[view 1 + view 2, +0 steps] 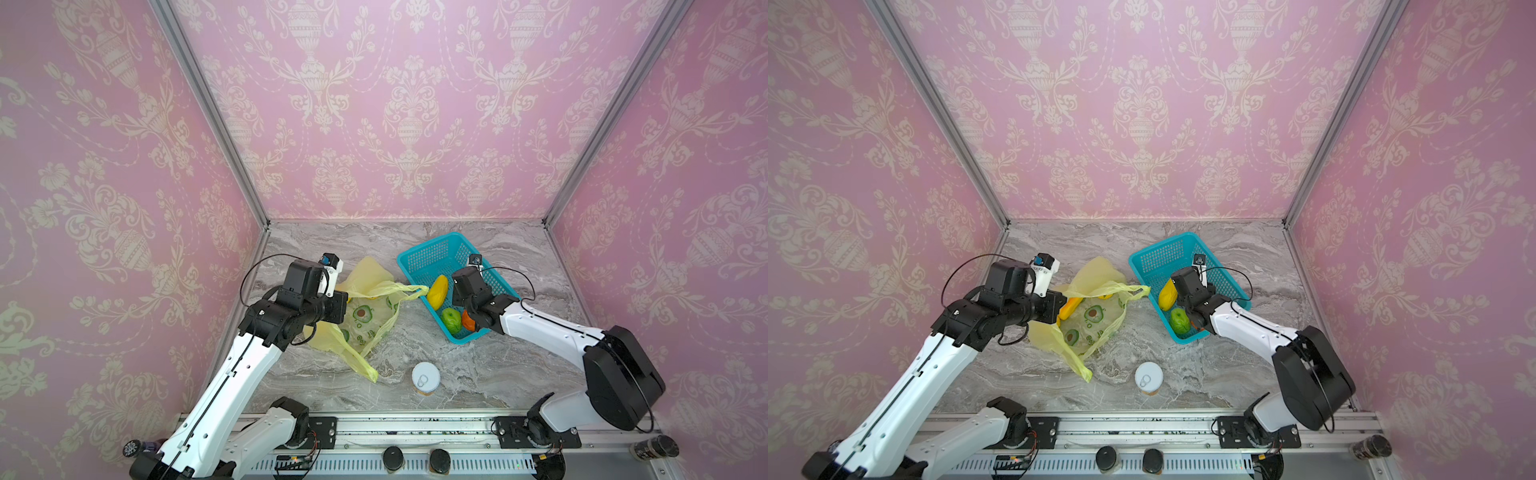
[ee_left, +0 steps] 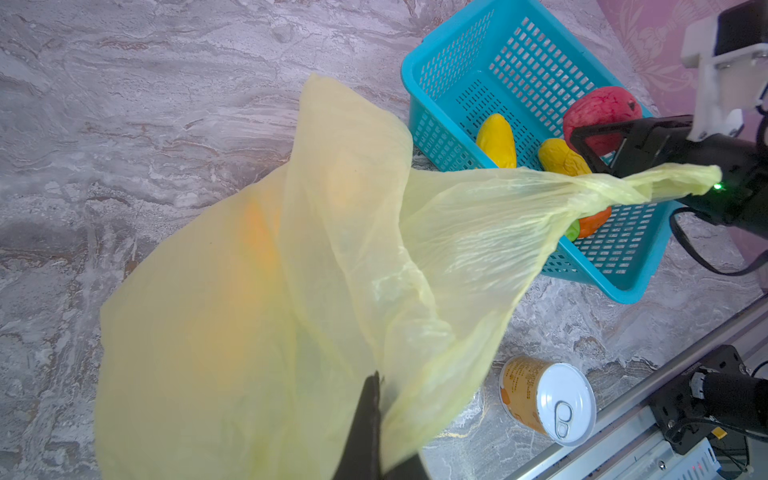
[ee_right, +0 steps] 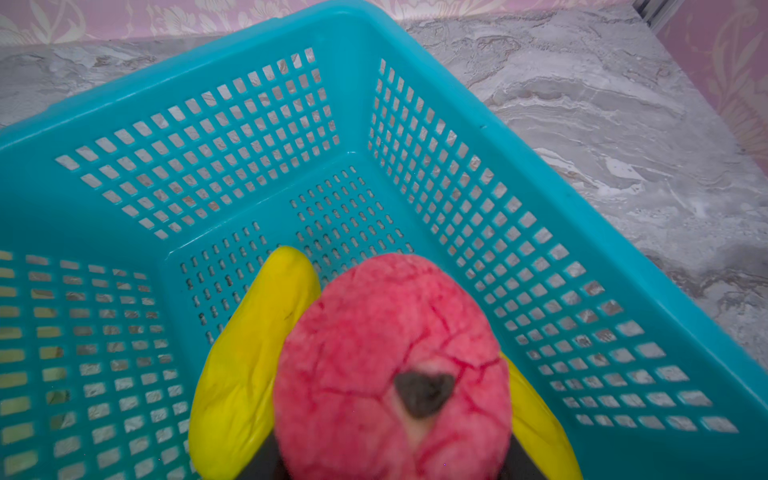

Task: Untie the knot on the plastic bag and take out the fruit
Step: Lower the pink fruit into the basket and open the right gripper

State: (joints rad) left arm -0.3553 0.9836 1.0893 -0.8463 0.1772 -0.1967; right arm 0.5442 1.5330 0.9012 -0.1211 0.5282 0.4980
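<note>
The yellow-green plastic bag (image 1: 368, 318) lies left of centre, and my left gripper (image 2: 376, 415) is shut on its thin film. The knot is not in view; one handle strip (image 1: 415, 291) reaches toward the basket and another (image 1: 365, 370) trails to the front. Orange-yellow fruit (image 1: 1069, 308) shows inside the bag. My right gripper (image 3: 390, 457) is shut on a pink-red fruit (image 3: 390, 365), holding it over the teal basket (image 3: 561, 257). Beneath lie yellow fruits (image 1: 437, 291), a green apple (image 1: 451, 321) and an orange one (image 1: 468, 321).
A white-lidded can (image 1: 425, 376) stands near the front edge, between the bag and the basket. The basket (image 1: 428, 253) sits at the back right, with bare table between it and the right wall. A metal rail (image 1: 415, 428) runs along the front.
</note>
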